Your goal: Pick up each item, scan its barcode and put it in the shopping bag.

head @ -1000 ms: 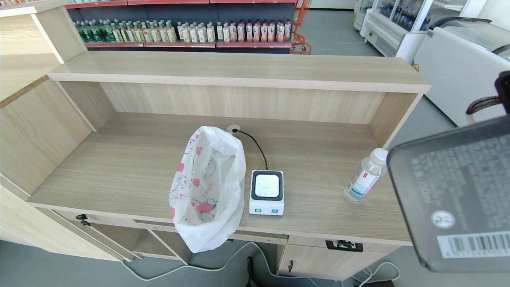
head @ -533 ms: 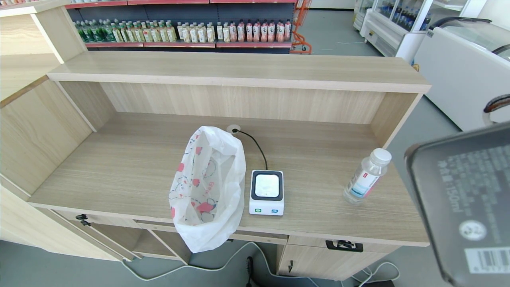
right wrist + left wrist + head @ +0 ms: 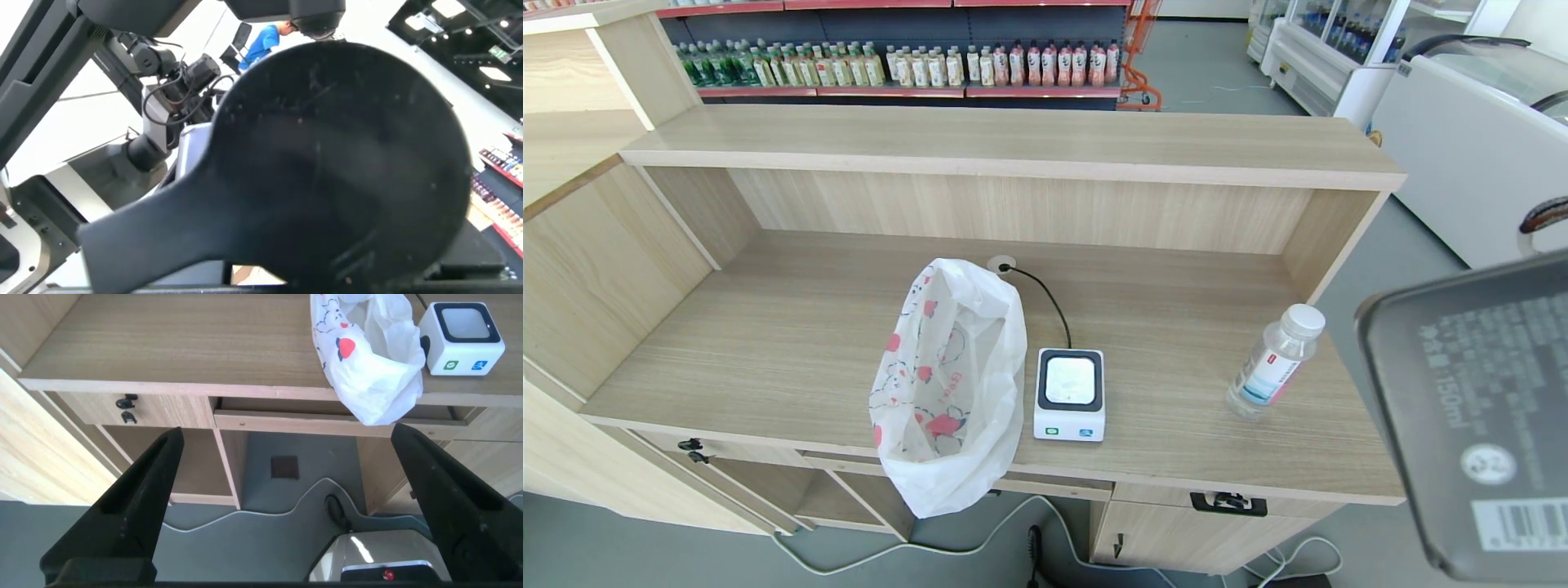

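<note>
In the head view, a light wooden desk point(image 3: 768, 343) with a raised back shelf is being shown. A white plastic shopping bag with red prints point(image 3: 947, 384) is being seen standing open near the desk's front edge. A small white box-shaped barcode scanner point(image 3: 1070, 394) with a dark-framed window is being seen just beside it, on the robot's right. The scanner's black cable point(image 3: 1045, 298) is being led back to a hole in the desk. A clear plastic water bottle with a white cap point(image 3: 1274, 359) is being seen upright near the desk's right end, well apart from the scanner. A dark grey flat package point(image 3: 1478, 416) with white print and a barcode is being held in the air close to the camera. It is off the desk's right end, with its barcode side turned toward the camera.

In the left wrist view, the left pincer point(image 3: 288, 441) is being held released, its two dark fingers point(image 3: 131, 506) spread wide with nothing between them. It is being held in front of the desk's front edge, with the bag and the scanner being seen beyond it on the desk.

In the right wrist view, a dark rounded surface, probably the same package, is being held close before the camera. The right pincer point(image 3: 310, 233) appears to be clenched on it.
</note>
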`<state>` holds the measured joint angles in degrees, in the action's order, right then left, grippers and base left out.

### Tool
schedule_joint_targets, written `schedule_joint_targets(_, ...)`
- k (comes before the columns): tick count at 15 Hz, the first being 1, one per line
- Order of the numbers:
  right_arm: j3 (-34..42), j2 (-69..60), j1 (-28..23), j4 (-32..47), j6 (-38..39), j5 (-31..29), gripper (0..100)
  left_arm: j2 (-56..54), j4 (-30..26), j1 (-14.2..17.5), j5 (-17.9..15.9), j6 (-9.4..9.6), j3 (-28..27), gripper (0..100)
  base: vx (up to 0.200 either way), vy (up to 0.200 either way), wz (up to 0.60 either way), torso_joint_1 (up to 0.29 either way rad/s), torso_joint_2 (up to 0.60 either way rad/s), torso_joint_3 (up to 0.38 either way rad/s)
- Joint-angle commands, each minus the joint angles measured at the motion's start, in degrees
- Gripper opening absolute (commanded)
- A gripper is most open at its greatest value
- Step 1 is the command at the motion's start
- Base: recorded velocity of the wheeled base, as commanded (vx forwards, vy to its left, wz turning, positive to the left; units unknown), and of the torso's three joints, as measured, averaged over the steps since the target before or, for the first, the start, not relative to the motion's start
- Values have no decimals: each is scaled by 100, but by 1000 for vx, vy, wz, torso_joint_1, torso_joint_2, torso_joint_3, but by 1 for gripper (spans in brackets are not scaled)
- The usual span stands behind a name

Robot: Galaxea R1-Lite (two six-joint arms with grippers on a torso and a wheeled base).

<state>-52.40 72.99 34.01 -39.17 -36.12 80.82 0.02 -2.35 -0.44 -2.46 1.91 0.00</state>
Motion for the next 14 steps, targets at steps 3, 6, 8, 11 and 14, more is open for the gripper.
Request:
schedule_joint_targets(3, 1, -4, 0, -3, 0, -5, 0, -2, 7, 0, 0, 2, 0, 100, 0, 0, 0, 0, 0, 0)
schedule_joint_targets(6, -8, -4, -9, 14, -9, -84, 0, -2, 7, 0, 0, 2, 0, 100, 0, 0, 0, 0, 0, 0)
schedule_joint_targets(8, -87, -65, -105, 208, 140, -603, 0, -2, -2, 0, 0, 2, 0, 100, 0, 0, 0, 0, 0, 0)
schedule_joint_targets(11, -157, -469, -1274, 1649, 1081, -2202, 0, -2, -2, 0, 0, 2, 0, 100, 0, 0, 0, 0, 0, 0)
schedule_joint_targets(14, 212, -619, -2575, 2924, 1239, -2950, 0, -2, 7, 0, 0, 2, 0, 100, 0, 0, 0, 0, 0, 0)
